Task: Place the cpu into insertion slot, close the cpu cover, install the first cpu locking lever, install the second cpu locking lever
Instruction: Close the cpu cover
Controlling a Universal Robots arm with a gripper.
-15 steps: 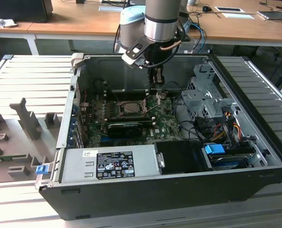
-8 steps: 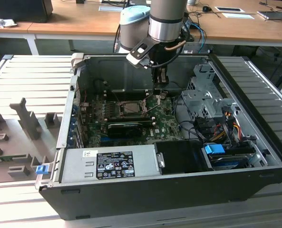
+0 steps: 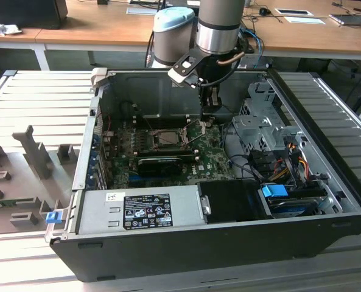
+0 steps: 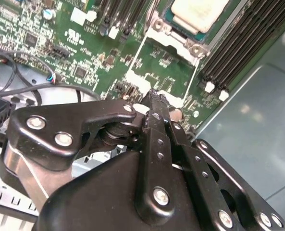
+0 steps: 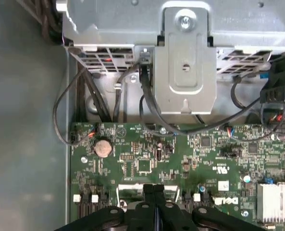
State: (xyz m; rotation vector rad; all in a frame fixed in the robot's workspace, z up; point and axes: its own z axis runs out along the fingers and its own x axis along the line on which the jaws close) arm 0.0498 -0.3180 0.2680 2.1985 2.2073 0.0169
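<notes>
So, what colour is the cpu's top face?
Pale, creamy silver. The cpu shows best in the second wrist view, against the green motherboard.

cpu (image 4: 200, 12) cut off at the view's edge, cpu cover (image 4: 135, 77) — one rim hidden behind end effector (image 4: 154, 96)

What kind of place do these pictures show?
Probably a robotics lab or test workshop. A computer case with its side open lies on a slatted metal table, a robot arm reaches into it above the motherboard, and wooden desks stand behind.
</notes>
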